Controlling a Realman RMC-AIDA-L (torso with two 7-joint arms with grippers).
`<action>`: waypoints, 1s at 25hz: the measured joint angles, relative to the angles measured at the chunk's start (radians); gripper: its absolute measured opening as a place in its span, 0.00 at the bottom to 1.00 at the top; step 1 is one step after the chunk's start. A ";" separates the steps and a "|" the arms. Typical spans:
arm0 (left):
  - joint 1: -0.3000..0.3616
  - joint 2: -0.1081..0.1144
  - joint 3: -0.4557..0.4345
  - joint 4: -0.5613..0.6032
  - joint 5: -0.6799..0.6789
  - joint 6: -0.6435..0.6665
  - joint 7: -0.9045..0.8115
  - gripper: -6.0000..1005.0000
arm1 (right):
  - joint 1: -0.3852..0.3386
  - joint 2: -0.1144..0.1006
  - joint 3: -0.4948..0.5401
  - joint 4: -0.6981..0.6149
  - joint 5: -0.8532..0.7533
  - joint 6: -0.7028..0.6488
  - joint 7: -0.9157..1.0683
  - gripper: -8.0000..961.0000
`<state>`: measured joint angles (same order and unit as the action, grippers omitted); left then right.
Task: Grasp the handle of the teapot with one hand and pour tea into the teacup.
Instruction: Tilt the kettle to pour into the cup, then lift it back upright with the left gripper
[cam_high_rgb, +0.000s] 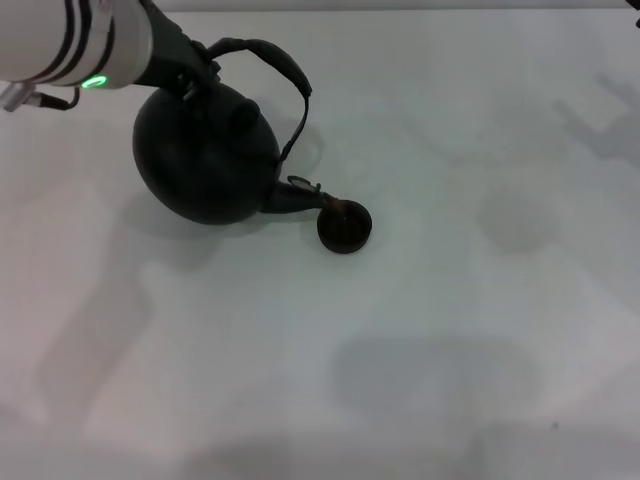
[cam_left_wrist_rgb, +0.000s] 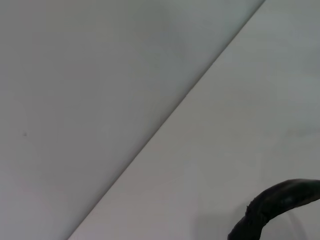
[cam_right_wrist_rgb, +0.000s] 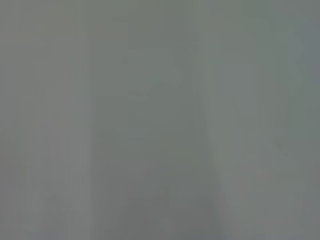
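Observation:
The round matte black teapot (cam_high_rgb: 205, 155) is tilted toward the right in the head view, with its short spout (cam_high_rgb: 298, 196) lowered to the rim of the tiny dark teacup (cam_high_rgb: 344, 226). The arched handle (cam_high_rgb: 270, 58) loops over the pot. My left gripper (cam_high_rgb: 193, 66) comes in from the upper left and is shut on the handle's left end, above the knobbed lid (cam_high_rgb: 243, 113). A curved piece of the handle (cam_left_wrist_rgb: 280, 202) shows in the left wrist view. My right gripper is out of view.
The teapot and cup are on a plain white table (cam_high_rgb: 450, 330). The table's edge (cam_left_wrist_rgb: 165, 125) runs diagonally through the left wrist view. The right wrist view shows only a blank grey surface.

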<state>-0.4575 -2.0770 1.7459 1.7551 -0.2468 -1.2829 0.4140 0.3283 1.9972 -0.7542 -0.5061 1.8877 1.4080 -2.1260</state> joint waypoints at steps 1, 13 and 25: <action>-0.001 0.000 0.003 -0.001 0.001 -0.001 0.000 0.15 | 0.000 0.000 0.000 0.000 0.000 0.000 0.000 0.89; -0.013 0.000 0.016 -0.008 0.003 -0.015 -0.012 0.14 | -0.001 0.000 0.003 0.014 -0.001 -0.001 -0.012 0.89; -0.053 -0.001 0.018 -0.023 0.025 -0.053 -0.015 0.14 | -0.001 0.000 -0.001 0.033 0.000 -0.001 -0.027 0.89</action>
<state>-0.5105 -2.0782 1.7641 1.7318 -0.2220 -1.3359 0.3989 0.3275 1.9972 -0.7548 -0.4732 1.8876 1.4065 -2.1534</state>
